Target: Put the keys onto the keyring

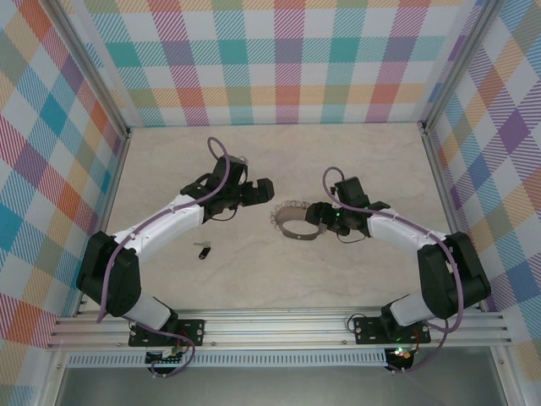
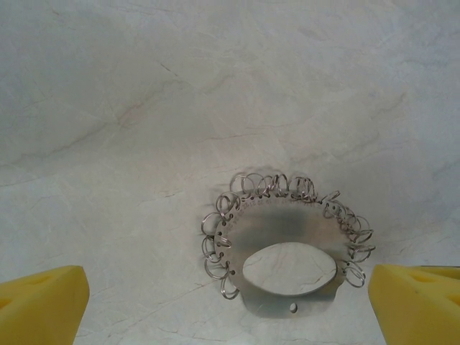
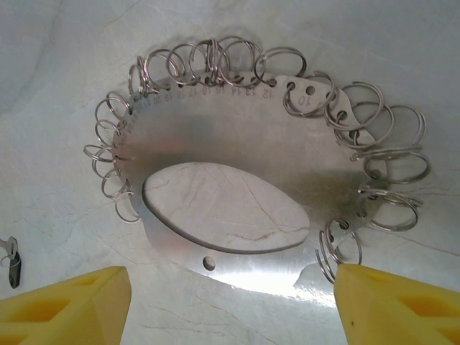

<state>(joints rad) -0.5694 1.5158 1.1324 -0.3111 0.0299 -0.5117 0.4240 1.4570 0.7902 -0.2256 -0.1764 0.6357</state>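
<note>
The keyring (image 3: 215, 144), a flat silvery plate with an oval cut-out and small wire loops crowding its edge, lay flat on the surface (image 1: 279, 161) just ahead of my right gripper (image 3: 230, 309). Its near edge sat between my two yellow pads (image 3: 65, 305). That gripper stood wide and held nothing; one loop lay just beside the right-hand pad, and I could not tell whether they touched. My left gripper (image 2: 230, 305) faced the keyring from the other side, a little farther off, also wide and empty. The key (image 1: 204, 250), small and dark, lay on the surface behind my left gripper, beside that forearm, well apart from the keyring.
</note>
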